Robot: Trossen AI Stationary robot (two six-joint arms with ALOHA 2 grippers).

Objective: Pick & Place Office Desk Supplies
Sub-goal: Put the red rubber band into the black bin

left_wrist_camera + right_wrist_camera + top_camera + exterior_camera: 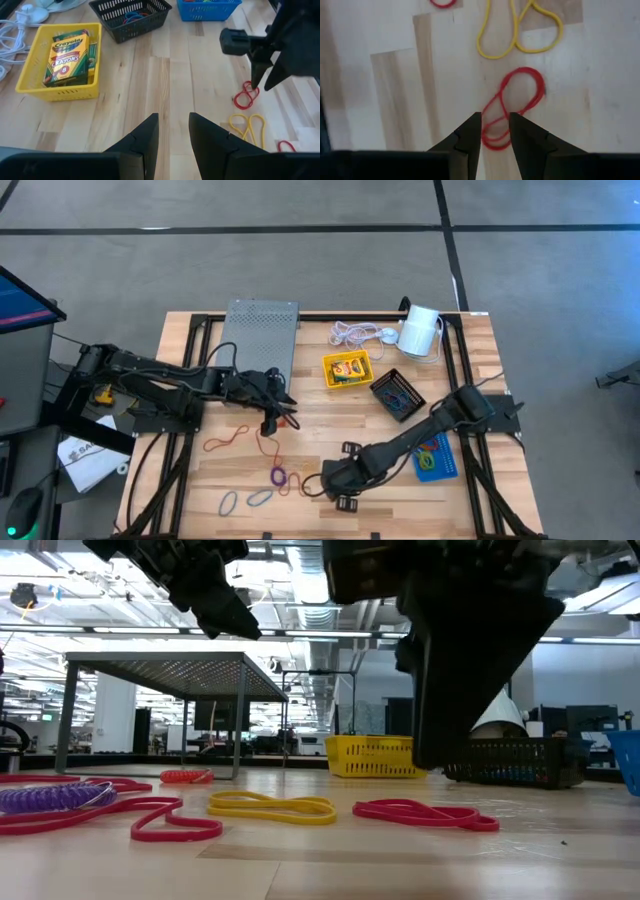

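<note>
Several rubber bands lie flat on the wooden table: a red one (517, 102), a yellow one (520, 30), a purple one (278, 475) and others. My right gripper (495, 131) points down at the table near its front edge. It is open by a narrow gap, with a finger on either side of one end of the red band (245, 96). My left gripper (174, 125) is open by a narrow gap, empty, and raised above the table's middle (281, 416). A crayon box (67, 55) lies in the yellow tray (30, 82). The black mesh tray (117, 27) holds bands. The blue tray (440, 465) lies partly under my right arm. My right gripper comes at the red band from above, and the band's end loop (492, 139) lies between the two fingers. The band lies flat on the table. I cannot tell whether the fingers touch it.
A grey perforated metal stand (260, 335) is at the far left of the table. A coiled white cord (352, 333) and a white cylinder (420, 330) are at the far edge. Bare wood lies between the trays and the bands.
</note>
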